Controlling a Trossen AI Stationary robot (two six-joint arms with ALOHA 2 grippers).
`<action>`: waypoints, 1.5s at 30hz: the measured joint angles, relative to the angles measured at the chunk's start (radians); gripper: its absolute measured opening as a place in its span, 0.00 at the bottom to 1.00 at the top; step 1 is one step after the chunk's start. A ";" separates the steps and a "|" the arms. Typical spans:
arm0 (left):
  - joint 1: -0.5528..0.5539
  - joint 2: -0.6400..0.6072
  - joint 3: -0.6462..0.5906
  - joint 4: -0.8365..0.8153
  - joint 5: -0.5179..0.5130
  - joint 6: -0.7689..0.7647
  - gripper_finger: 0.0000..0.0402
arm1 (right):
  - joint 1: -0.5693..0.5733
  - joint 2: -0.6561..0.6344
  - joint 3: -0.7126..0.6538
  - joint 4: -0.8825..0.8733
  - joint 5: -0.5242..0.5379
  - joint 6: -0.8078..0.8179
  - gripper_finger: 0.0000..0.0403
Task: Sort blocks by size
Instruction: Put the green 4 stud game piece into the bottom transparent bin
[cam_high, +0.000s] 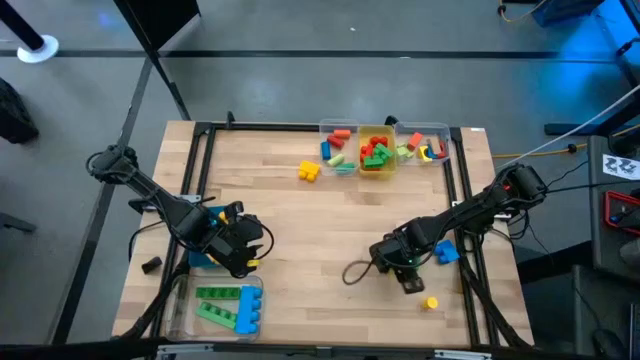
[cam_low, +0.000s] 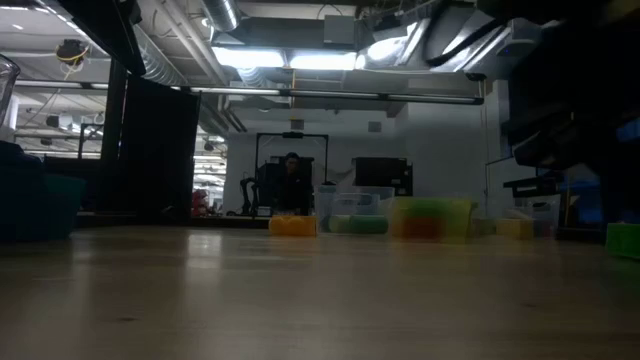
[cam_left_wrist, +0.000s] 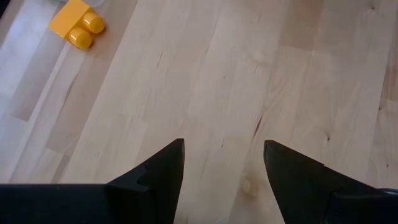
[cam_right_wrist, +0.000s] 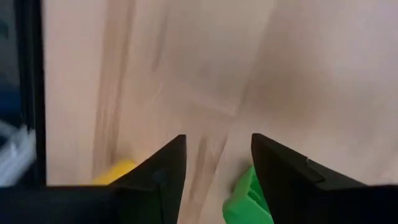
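My right gripper (cam_high: 400, 266) (cam_right_wrist: 217, 168) is open and points down at the table's near right. A green block (cam_right_wrist: 247, 198) shows below its fingers, past one finger (cam_right_wrist: 280, 180). A small yellow block (cam_right_wrist: 115, 172) (cam_high: 431, 302) lies on the wood just outside the other finger. My left gripper (cam_high: 238, 247) (cam_left_wrist: 224, 165) hangs open above bare wood at the near left, holding nothing. A yellow block (cam_left_wrist: 78, 23) (cam_high: 308, 172) lies loose on the table farther off. A blue block (cam_high: 446, 252) lies beside my right arm. My right gripper stands open above the table, not yet around the green block, fingers slanting down from above. The block lies on the table below the fingers.
Clear bins (cam_high: 383, 150) with mixed red, green, blue and orange blocks stand in a row at the far edge. A clear bin (cam_high: 222, 306) at the near left holds long green and blue blocks. Black frame rails (cam_high: 465, 200) run along both table sides. Bare wood fills the middle.
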 joint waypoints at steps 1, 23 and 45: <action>0.000 0.000 0.000 0.000 0.000 0.000 0.51 | 0.000 0.000 0.000 -0.009 -0.010 -0.053 0.45; 0.000 0.000 0.000 0.000 0.000 0.000 0.51 | -0.002 0.108 0.001 -0.201 0.034 -0.121 0.43; 0.000 0.000 0.000 0.000 0.000 0.000 0.51 | -0.001 0.153 0.038 -0.402 -0.036 0.088 0.31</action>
